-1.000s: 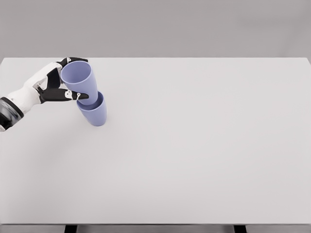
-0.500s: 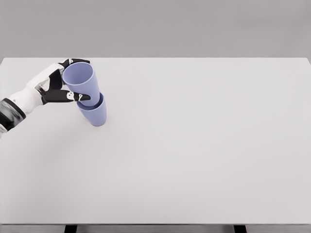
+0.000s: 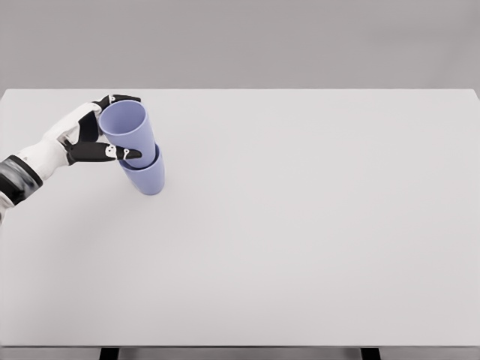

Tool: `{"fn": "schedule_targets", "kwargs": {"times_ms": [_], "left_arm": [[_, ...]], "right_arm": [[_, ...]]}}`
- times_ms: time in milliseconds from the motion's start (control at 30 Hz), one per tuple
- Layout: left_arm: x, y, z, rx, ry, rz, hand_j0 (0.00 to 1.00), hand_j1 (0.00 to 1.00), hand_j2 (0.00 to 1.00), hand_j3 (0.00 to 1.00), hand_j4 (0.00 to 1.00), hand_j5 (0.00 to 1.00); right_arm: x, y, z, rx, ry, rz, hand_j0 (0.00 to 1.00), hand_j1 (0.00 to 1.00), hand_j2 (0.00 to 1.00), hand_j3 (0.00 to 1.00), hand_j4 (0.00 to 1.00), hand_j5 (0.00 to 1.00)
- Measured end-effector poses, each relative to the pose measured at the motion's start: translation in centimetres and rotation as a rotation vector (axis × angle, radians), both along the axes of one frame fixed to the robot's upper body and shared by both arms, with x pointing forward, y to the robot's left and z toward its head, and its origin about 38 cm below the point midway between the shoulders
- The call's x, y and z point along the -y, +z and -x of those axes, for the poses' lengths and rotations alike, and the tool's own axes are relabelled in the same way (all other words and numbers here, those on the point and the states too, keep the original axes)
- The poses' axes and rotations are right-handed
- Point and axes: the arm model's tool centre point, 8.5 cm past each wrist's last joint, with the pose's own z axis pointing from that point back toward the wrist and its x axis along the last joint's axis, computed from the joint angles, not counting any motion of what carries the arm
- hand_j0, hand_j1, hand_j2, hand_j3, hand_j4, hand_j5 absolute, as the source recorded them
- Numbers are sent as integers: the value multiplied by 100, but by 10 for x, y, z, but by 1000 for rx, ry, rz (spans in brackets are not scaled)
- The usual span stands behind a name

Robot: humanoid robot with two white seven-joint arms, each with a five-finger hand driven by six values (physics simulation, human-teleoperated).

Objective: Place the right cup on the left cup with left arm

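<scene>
Left robot hand [image 3: 88, 139] closed around upper cup [image 3: 129, 130], nested in lower cup [image 3: 145, 174]

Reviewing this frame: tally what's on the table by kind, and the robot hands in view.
Lavender cups: 2, upper cup nested in lower cup
Robot hands: 1, left hand gripping the upper cup
Tables: 1, white table
Total: 4

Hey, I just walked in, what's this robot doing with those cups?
The robot's left hand is wrapped around a lavender plastic cup and has it seated, tilted, in the mouth of a second matching lavender cup standing near the left end of the white table. The hand has not let go yet. The right arm is out of view.
</scene>
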Motion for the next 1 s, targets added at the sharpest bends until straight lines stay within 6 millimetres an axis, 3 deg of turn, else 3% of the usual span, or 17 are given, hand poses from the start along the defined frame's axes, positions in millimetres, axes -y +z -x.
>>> {"fn": "schedule_targets", "kwargs": {"times_ms": [133, 533, 1000], "left_arm": [[0, 0, 0, 1, -2, -3, 81, 81, 81, 81, 81, 81], [1, 0, 1, 2, -4, -5, 90, 90, 90, 90, 90, 90], [2, 1, 2, 7, -9, -6, 91, 91, 91, 91, 91, 91]], "right_arm": [[0, 0, 0, 0, 0, 0, 100, 100, 100, 100, 100, 100], [0, 0, 0, 0, 0, 0, 100, 100, 100, 100, 100, 100], [0, 0, 0, 0, 0, 0, 100, 100, 100, 100, 100, 100]]}}
